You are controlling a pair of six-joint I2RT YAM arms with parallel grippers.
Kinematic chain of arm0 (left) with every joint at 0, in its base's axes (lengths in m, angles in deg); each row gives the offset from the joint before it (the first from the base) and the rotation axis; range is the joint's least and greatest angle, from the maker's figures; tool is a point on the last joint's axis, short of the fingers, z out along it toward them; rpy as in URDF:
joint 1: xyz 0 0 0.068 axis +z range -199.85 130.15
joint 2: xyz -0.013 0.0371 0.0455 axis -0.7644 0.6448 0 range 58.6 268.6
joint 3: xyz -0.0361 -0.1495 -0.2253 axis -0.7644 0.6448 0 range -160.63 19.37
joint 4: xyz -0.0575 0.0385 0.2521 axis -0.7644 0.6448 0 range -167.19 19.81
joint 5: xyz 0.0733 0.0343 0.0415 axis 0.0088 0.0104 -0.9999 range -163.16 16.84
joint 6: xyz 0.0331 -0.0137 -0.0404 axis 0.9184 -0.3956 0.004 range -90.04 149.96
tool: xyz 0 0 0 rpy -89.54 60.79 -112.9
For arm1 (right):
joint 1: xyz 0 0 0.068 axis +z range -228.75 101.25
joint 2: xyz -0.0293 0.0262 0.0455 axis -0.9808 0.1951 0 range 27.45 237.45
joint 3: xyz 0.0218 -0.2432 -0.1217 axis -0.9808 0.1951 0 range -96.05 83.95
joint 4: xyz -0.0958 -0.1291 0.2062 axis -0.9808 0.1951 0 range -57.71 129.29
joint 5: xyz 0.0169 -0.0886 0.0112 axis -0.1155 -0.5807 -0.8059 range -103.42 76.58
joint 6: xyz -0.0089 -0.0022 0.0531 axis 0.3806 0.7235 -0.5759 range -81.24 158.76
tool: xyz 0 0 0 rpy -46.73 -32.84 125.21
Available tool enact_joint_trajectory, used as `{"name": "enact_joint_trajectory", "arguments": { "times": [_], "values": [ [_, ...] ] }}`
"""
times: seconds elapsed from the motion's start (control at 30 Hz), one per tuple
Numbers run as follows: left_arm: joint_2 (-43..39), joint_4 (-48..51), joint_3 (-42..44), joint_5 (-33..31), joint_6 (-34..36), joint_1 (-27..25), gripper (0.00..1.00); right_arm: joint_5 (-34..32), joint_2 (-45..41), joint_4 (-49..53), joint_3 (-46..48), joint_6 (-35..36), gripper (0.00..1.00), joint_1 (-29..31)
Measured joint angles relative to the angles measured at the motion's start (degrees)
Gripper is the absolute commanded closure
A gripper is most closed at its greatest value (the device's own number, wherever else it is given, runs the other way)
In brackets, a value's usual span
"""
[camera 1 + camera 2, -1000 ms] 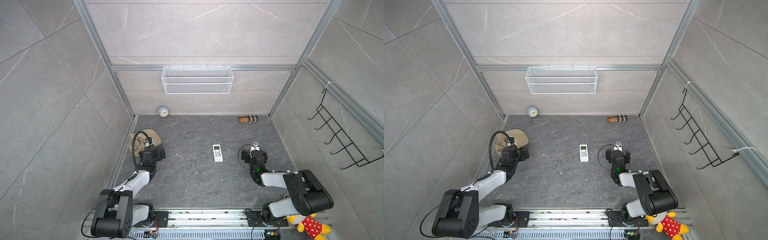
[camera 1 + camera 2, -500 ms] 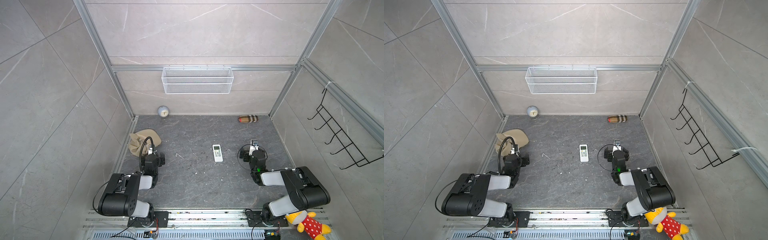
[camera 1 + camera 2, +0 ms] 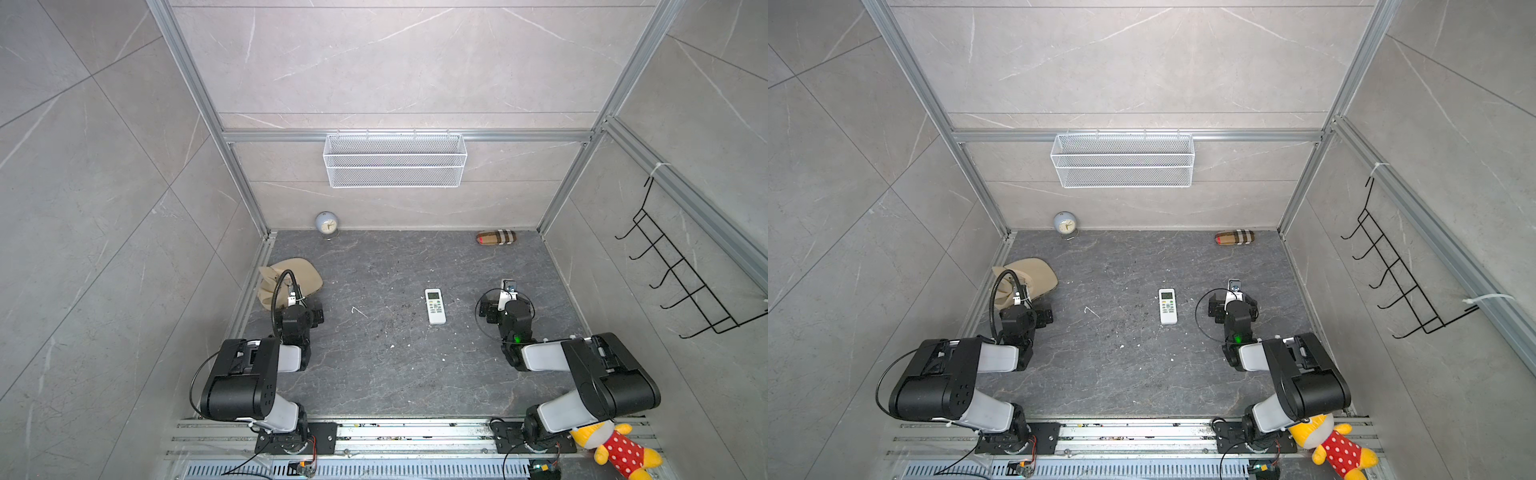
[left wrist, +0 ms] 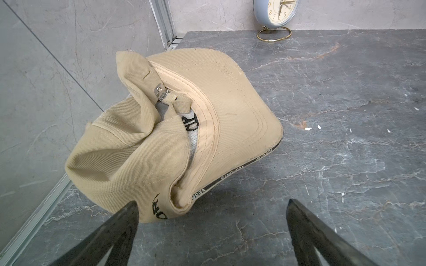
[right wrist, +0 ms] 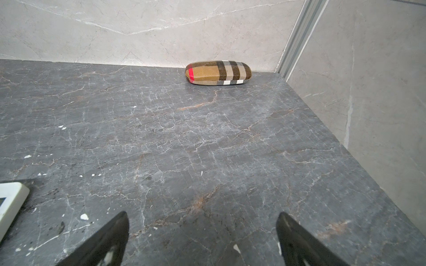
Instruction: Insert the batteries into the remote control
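Remote control (image 3: 435, 306) lies button-side up on the tabletop (image 3: 374, 374), near and left of the right hand (image 5: 202, 218); the left hand (image 4: 212, 207) hovers by a tan cap (image 4: 184, 129). Both hands gape empty. Batteries cannot be made out. Likely first: pinch the remote's long edges squarely and turn it over to reach its back.

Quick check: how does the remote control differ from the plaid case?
The remote control is white and flat, screen and buttons up; the plaid case is tan-checked and rounded. The remote control lies mid-table, pointing toward the back wall; the plaid case lies along that wall near the right corner. Both rest on the table.
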Motion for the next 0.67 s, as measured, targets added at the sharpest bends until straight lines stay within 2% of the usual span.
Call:
{"name": "enact_joint_trajectory", "arguments": {
  "times": [0.67],
  "values": [
    [0.0, 1.14, -0.52, 0.85, -0.22, 0.66, 0.0, 0.61, 0.0, 0.02, -0.15, 0.0, 0.01, -0.02]
  ]
}}
